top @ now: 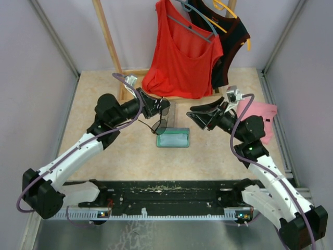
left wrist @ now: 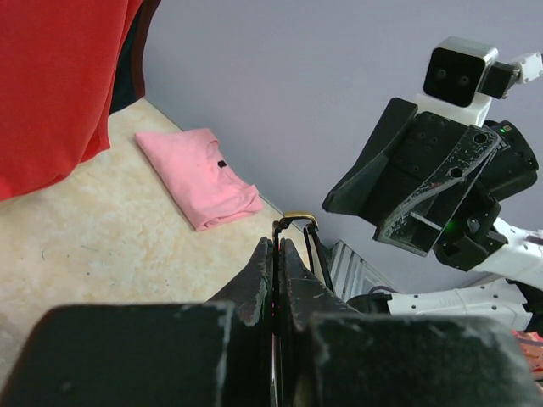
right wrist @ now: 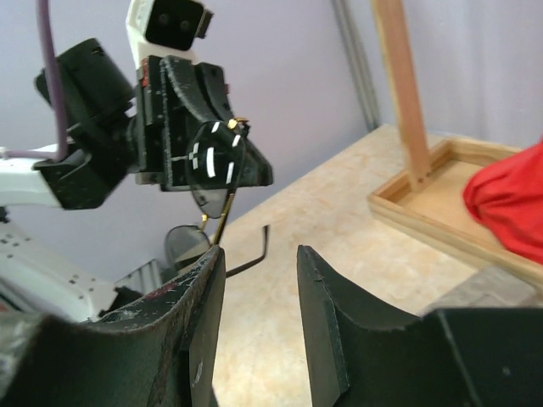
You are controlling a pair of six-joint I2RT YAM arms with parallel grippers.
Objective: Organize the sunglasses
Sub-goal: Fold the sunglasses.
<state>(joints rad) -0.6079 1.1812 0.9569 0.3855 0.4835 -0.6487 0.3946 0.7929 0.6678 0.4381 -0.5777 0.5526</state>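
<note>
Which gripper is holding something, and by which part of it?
Left gripper pinches the sunglasses by the frame at the upper lens; right gripper holds nothing.

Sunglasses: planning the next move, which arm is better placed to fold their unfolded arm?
Right: the right hand, open, faces the sunglasses, which the left hand pinches in mid-air.

Top view: fixed above and behind my two bases, tilted down toward the back wall; far enough off to take in the whole table (top: 104, 156) and both my arms.
Left wrist view: sits close behind my left gripper (left wrist: 276, 250), looking along its fingers toward my right gripper (left wrist: 354, 223).
Right wrist view: sits close behind my right gripper, facing back at the left one.
Shared: each wrist view shows the other pincer; the sunglasses (right wrist: 216, 161) appear in all three views; the pink cloth (left wrist: 199, 174) appears in the top and left wrist views.
</note>
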